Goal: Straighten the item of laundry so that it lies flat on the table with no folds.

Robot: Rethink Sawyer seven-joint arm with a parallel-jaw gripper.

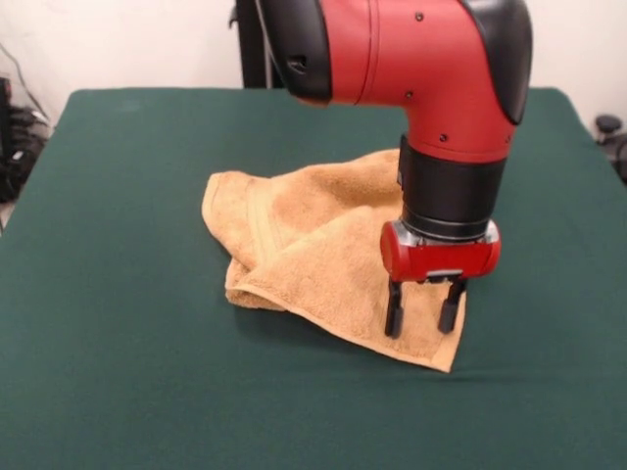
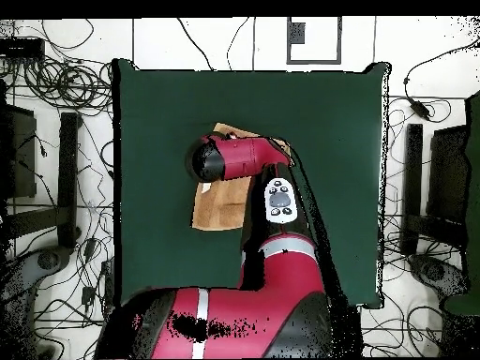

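Here, my gripper [image 1: 424,318] stands open, fingers straddling the near corner of the towel [image 1: 313,255], which lies mid-table [image 1: 118,372]. Far from flat, I judge: its left side is folded over in a thick roll, and most of the straightening remains. From overhead, my arm [image 2: 239,157] covers much of the towel [image 2: 217,204], hiding gripper and fold alike.

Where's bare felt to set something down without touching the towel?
Crowded only mid-table: the crumpled tan-orange terry towel with the open black claw over its near corner. The dark green felt table is bare between towel and near edge, along both side edges, and in the far corners.
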